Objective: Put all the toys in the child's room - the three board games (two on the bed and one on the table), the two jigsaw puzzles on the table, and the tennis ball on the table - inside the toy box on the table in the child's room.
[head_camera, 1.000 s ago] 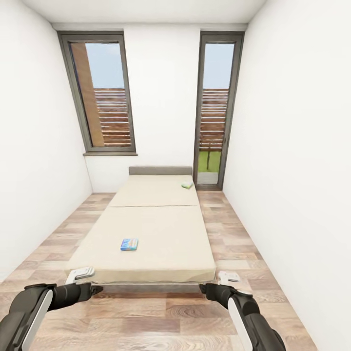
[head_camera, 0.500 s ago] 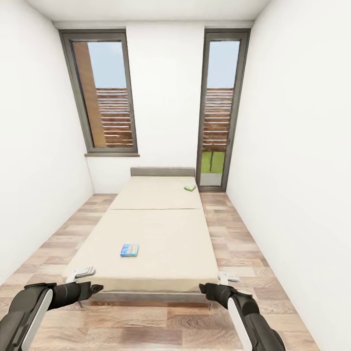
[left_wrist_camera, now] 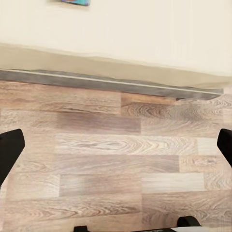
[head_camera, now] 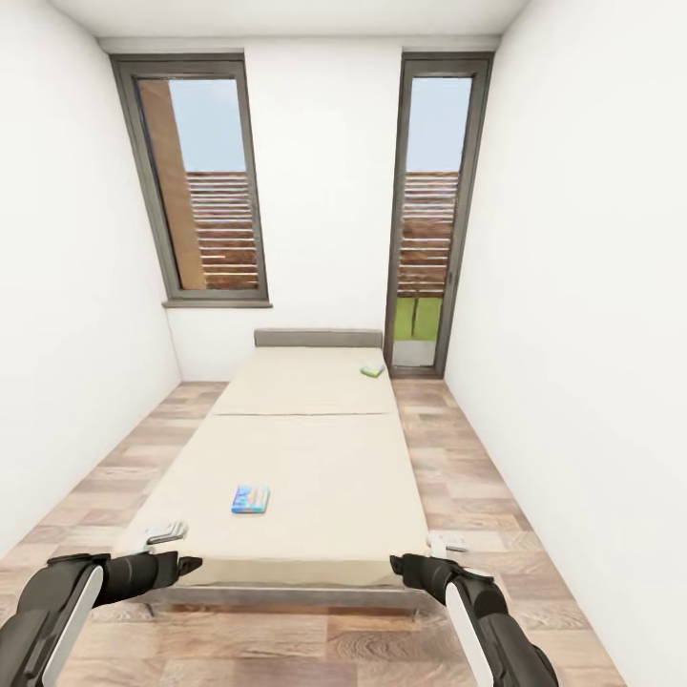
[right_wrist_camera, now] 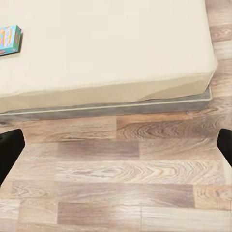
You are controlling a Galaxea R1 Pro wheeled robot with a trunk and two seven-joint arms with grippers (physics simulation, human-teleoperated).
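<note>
The bed [head_camera: 315,458], with its beige mattress and low grey headboard, fills the middle of the child's room. Two board games lie on it: a blue one [head_camera: 251,499] near the foot, left of centre, and a pale green one [head_camera: 372,370] near the headboard on the right. The blue game [right_wrist_camera: 9,40] also shows in the right wrist view. My left gripper [head_camera: 165,534] and right gripper [head_camera: 447,545] hang over the wood floor just short of the bed's foot. Both are open with nothing between the fingers [left_wrist_camera: 9,150] [right_wrist_camera: 9,150]. The table, toy box, jigsaw puzzles and tennis ball are out of view.
White walls close in on both sides, with strips of wood-plank floor [head_camera: 458,458] along each side of the bed. A grey-framed window [head_camera: 205,181] and a tall glazed door [head_camera: 429,210] stand in the far wall.
The whole picture has shifted: the camera has come slightly closer to the bed, whose foot now sits lower and wider in view. Both arms keep their pose.
</note>
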